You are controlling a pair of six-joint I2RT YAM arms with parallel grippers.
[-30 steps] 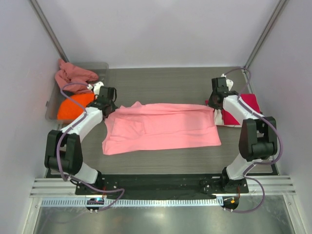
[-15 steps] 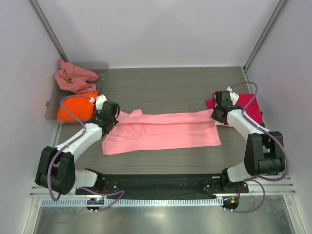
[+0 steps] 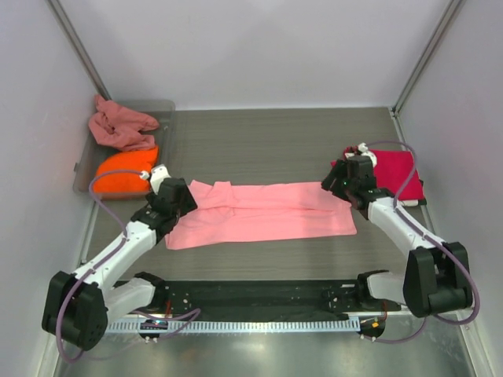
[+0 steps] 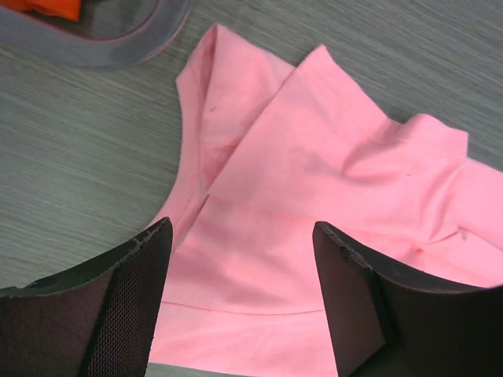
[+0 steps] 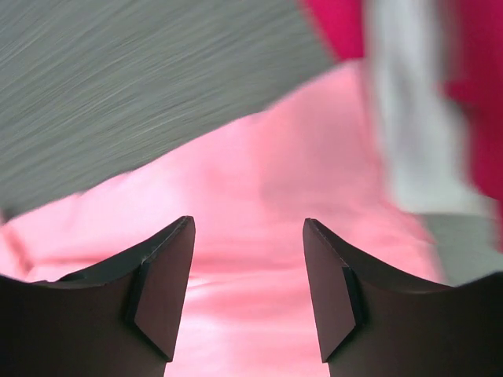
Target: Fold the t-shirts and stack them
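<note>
The left fingers [image 4: 130, 302] stand wide apart with nothing between them. Below the gap lies the left end of the light pink t-shirt [image 4: 299, 181], where a sleeve is folded over the body and the cloth wrinkles. It cannot be told whether the tips touch the cloth. The right fingers [image 5: 161, 287] are also spread wide and hold nothing. They are over the right end of the same shirt, which looks soft and blurred in the right wrist view.

Seen from above, the light pink t-shirt [image 3: 267, 212] lies flat as a long folded band across the middle of the tabletop [image 3: 275, 141], closer to the near edge than to the far one. The left fingers [image 3: 179, 196] are at its left end and the right fingers [image 3: 336, 181] at its far right corner.

Just beyond the right end, against the right edge of the tabletop, lies a folded crimson red t-shirt [image 3: 397, 169]. The right wrist view shows a white strip of cloth [image 5: 409, 133] beside the crimson, too blurred to make out further.

At the far left corner stands a grey tray [image 3: 167, 110]. It holds an orange t-shirt [image 3: 126, 174] at its near end and a crumpled dusty rose t-shirt [image 3: 118, 129] at its far end, spilling over the rim.
</note>
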